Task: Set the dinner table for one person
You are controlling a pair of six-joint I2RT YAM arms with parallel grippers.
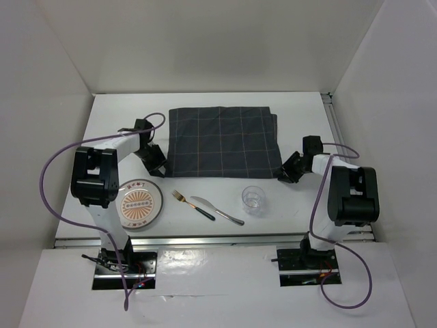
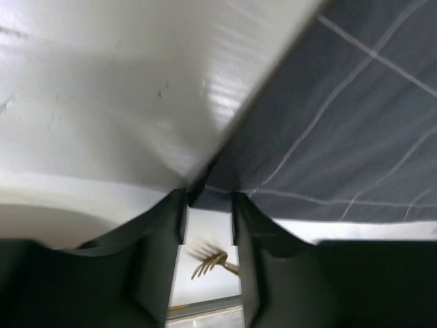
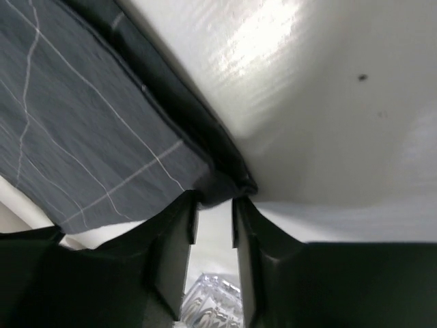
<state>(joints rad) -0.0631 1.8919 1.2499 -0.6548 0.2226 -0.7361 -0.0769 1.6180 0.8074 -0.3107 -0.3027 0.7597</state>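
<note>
counter (image 1: 300, 116): white, spreads ahead of both arm bases
cloth (image 1: 222, 141): dark grey, gridded, flat at far middle
left jaws: closing on cloth's near left corner
right jaws: closing on its near right corner
near-edge row: plate (image 1: 139, 204), fork (image 1: 192, 204), knife (image 1: 217, 210), glass (image 1: 252, 200)

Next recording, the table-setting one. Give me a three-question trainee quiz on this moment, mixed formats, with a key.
1. True or false: the fork lies on the plate.
2. Which lies furthest toward the right arm's side? A plate, B fork, C glass.
3. Fill in: the left gripper and right gripper each sit at a near ___ of the cloth.
Key: 1 false, it lies on the dinner table beside the plate; 2 C; 3 corner.
</note>
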